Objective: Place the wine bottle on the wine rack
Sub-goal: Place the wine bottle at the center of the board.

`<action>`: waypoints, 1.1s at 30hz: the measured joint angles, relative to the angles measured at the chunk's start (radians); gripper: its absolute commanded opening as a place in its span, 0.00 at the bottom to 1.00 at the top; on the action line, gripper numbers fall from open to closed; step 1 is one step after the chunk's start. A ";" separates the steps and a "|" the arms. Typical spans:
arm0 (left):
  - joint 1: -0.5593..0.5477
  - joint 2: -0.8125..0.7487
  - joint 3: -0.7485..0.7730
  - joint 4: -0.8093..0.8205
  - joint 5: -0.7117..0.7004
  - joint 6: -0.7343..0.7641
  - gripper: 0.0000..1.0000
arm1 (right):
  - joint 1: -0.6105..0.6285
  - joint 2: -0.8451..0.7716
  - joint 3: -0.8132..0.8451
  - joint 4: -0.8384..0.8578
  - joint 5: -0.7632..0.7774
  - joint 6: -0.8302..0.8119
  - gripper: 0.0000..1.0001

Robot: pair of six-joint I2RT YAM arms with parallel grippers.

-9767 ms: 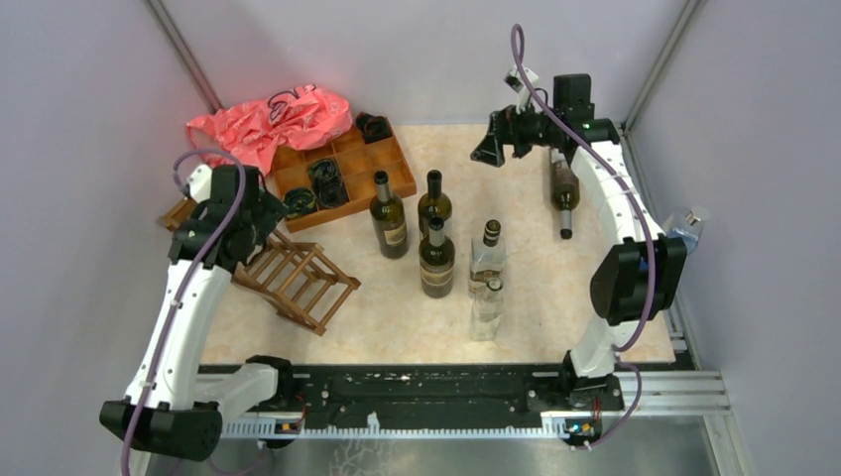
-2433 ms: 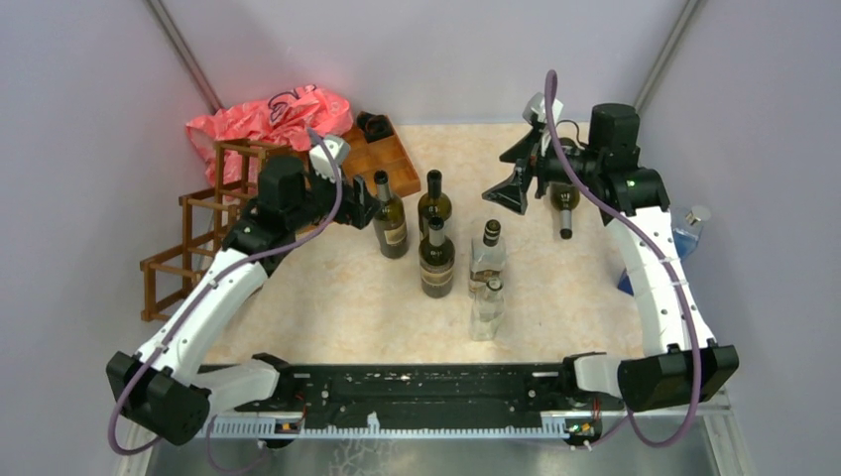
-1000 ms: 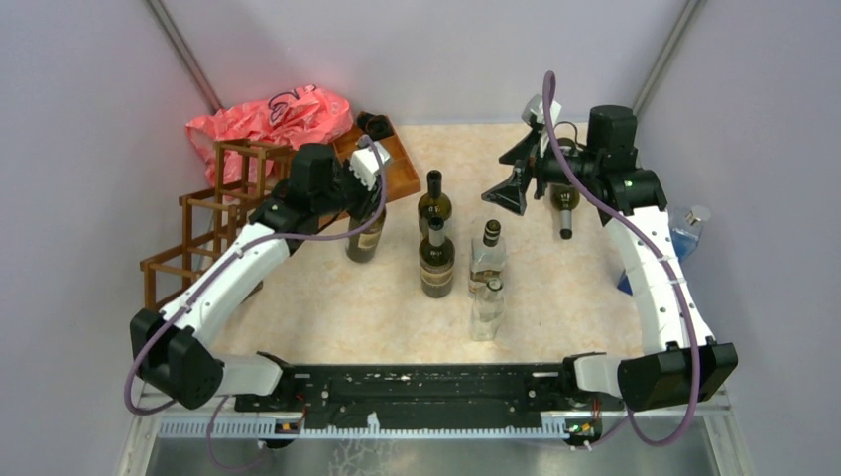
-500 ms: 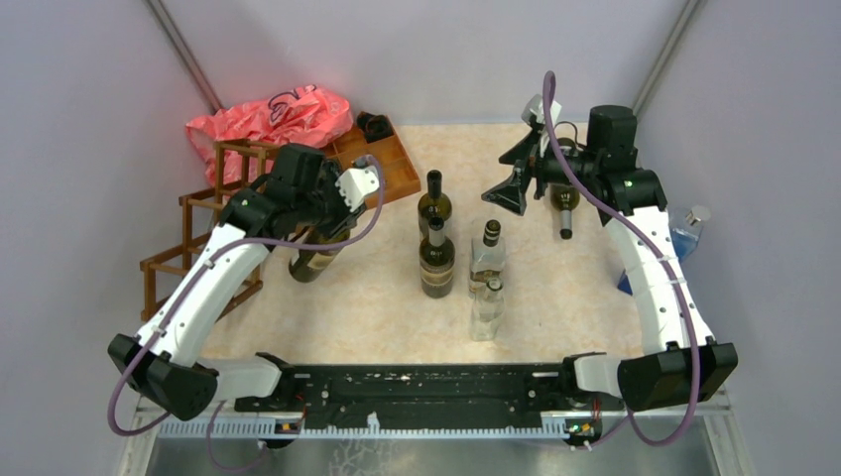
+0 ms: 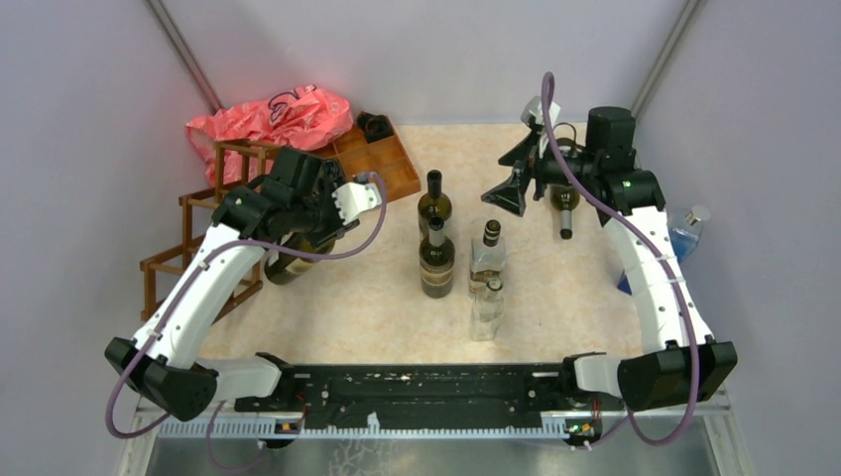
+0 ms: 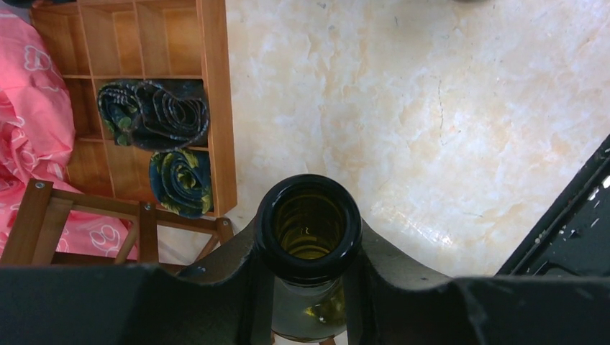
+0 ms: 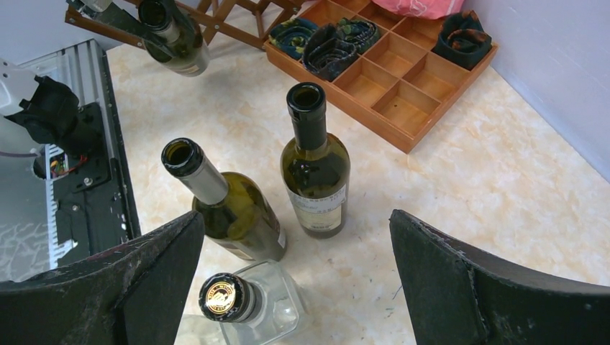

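Jaws of the left gripper [image 6: 308, 280] pinch the neck of a dark green glass wine bottle [image 6: 309, 215], tilted just beside the dark brown wooden open-frame wine rack [image 5: 186, 228]; the right gripper [image 7: 295, 223] gapes wide above standing bottles [image 7: 314, 172].

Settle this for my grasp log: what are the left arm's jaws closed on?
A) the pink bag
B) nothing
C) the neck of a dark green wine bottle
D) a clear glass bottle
C: in the left wrist view the left jaws press on both sides of the neck of the dark green wine bottle, which the overhead view shows tilted.
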 measured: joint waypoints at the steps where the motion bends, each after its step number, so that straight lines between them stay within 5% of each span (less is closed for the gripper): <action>1: 0.000 -0.001 0.000 -0.009 -0.005 0.004 0.00 | 0.000 0.000 0.000 0.001 0.000 0.000 0.99; 33: -0.073 -0.035 -0.198 -0.015 -0.253 0.040 0.00 | 0.000 0.059 0.005 -0.002 -0.002 -0.018 0.99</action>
